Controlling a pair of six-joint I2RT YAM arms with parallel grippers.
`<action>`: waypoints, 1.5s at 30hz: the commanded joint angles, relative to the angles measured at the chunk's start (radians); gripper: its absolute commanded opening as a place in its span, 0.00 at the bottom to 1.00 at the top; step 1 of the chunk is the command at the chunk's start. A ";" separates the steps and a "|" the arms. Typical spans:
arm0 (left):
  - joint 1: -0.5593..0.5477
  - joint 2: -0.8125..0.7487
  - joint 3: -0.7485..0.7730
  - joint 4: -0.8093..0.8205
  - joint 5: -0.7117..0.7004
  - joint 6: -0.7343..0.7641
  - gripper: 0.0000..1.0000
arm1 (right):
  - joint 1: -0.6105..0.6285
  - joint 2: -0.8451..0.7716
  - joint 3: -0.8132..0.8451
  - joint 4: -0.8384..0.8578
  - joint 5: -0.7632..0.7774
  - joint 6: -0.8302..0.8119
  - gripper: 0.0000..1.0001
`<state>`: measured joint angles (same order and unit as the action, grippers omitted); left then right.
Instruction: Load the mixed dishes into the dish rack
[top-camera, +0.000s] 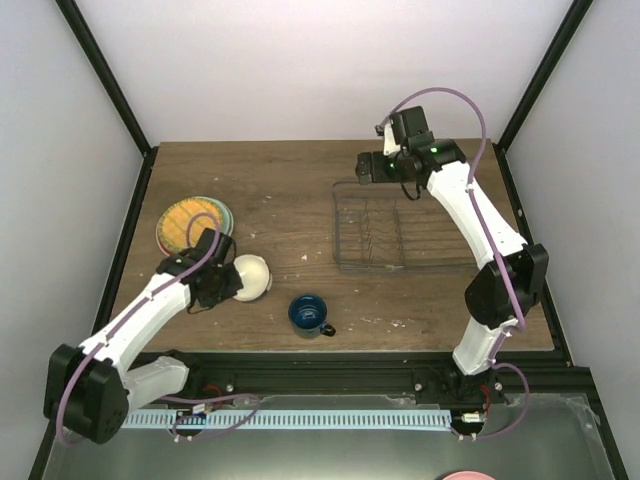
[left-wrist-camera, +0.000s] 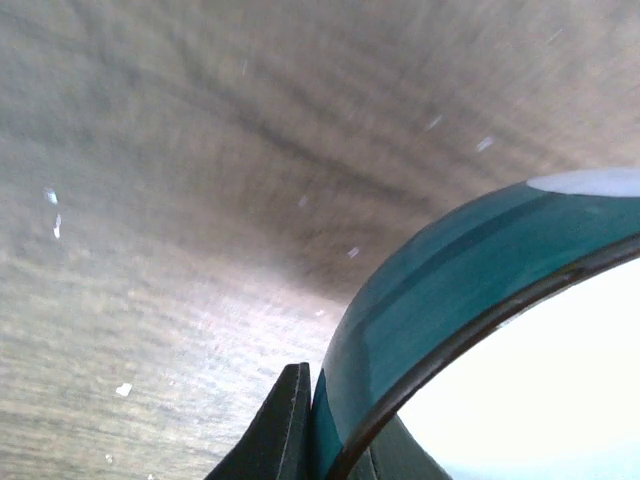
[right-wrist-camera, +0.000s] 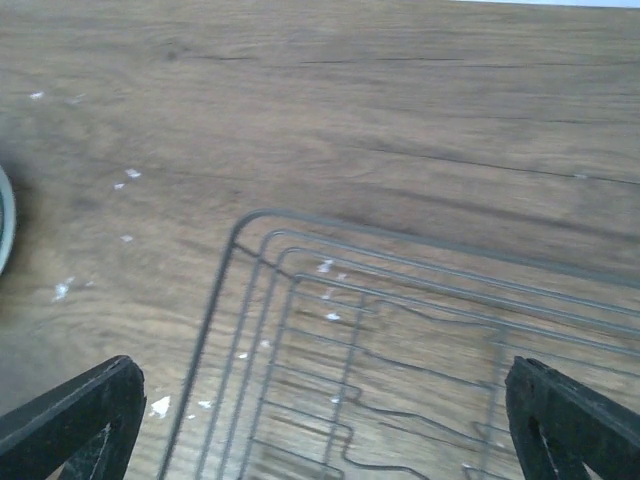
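Note:
My left gripper (top-camera: 226, 281) is shut on the rim of the cream bowl (top-camera: 251, 277), which sits tilted at the table's front left. In the left wrist view the bowl (left-wrist-camera: 450, 290) shows a teal outer wall, a dark rim and a white inside, pinched between my fingers (left-wrist-camera: 285, 430). The dark blue mug (top-camera: 310, 315) stands to the bowl's right. The yellow-orange plate (top-camera: 188, 222) lies on a mint green plate at the left. My right gripper (top-camera: 368, 168) is open and empty above the far left corner of the empty wire dish rack (top-camera: 400, 235), whose corner shows in the right wrist view (right-wrist-camera: 232, 250).
White crumbs dot the wooden table (top-camera: 290, 200). The edge of a green plate (right-wrist-camera: 3, 215) shows at the left of the right wrist view. Black frame posts stand at the table's back corners. A red-rimmed plate is on the table.

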<state>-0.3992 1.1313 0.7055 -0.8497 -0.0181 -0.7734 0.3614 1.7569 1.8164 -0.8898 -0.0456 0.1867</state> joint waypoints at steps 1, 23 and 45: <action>0.058 -0.069 0.138 0.030 0.009 0.064 0.00 | 0.003 -0.077 -0.070 0.101 -0.222 -0.013 1.00; 0.080 0.427 0.710 0.319 0.279 0.232 0.00 | 0.003 -0.033 -0.141 0.303 -0.959 0.087 1.00; 0.026 0.577 0.892 0.292 0.359 0.252 0.00 | 0.026 0.138 -0.144 0.495 -0.952 0.138 1.00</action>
<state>-0.3676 1.7096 1.5482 -0.6106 0.2924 -0.5255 0.3794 1.8717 1.6650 -0.4583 -0.9733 0.3050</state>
